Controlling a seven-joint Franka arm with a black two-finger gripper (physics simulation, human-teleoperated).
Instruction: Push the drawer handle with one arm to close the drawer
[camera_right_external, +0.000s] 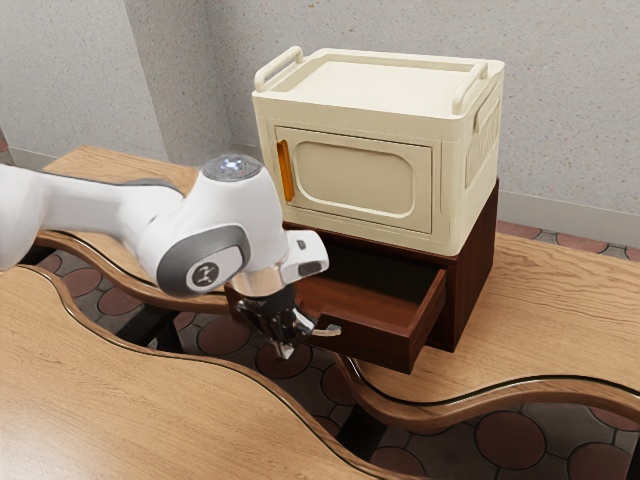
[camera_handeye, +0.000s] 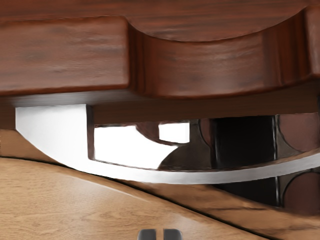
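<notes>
One handle (camera_handeye: 167, 177) just beside the jaws

The cream cabinet (camera_right_external: 355, 175) is softly lit — the drawer (camera_right_external: 375, 285) is steeped in shadow inside. The handle (camera_handeye: 50, 125) is bleached near-white by glare.
</notes>
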